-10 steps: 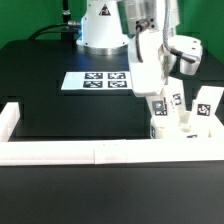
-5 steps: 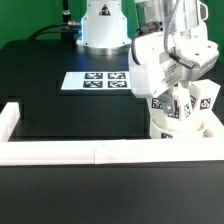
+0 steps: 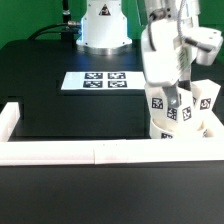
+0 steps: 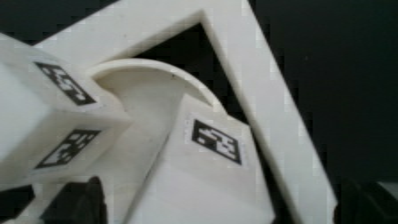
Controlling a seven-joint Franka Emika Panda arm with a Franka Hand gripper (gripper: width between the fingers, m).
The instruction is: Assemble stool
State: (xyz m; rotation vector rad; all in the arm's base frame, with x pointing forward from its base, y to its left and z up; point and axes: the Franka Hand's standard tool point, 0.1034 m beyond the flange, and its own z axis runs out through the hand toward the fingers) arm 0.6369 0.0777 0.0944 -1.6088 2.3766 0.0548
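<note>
The white round stool seat (image 3: pixel 168 133) sits in the corner of the border rail at the exterior view's right. Three tagged white leg blocks stand on it: one on the left (image 3: pixel 157 104), one in the middle (image 3: pixel 183 114), one on the right (image 3: pixel 206 100). My gripper (image 3: pixel 175 98) reaches straight down among them and is open around the middle leg block (image 4: pixel 210 150). In the wrist view this block fills the space between my dark fingers (image 4: pixel 43 206). A second leg block (image 4: pixel 64 110) and the seat's curved rim (image 4: pixel 151 70) lie beside it.
The long white border rail (image 3: pixel 90 152) runs along the front and turns at the left (image 3: pixel 9 118); its corner (image 4: pixel 249 70) shows close to the seat. The marker board (image 3: pixel 98 80) lies on the black table behind. The robot base (image 3: pixel 103 25) stands at the back.
The wrist has turned about its vertical axis and shifted slightly towards the exterior view's right over the seat. The gripper now stands upright over the middle leg block.
</note>
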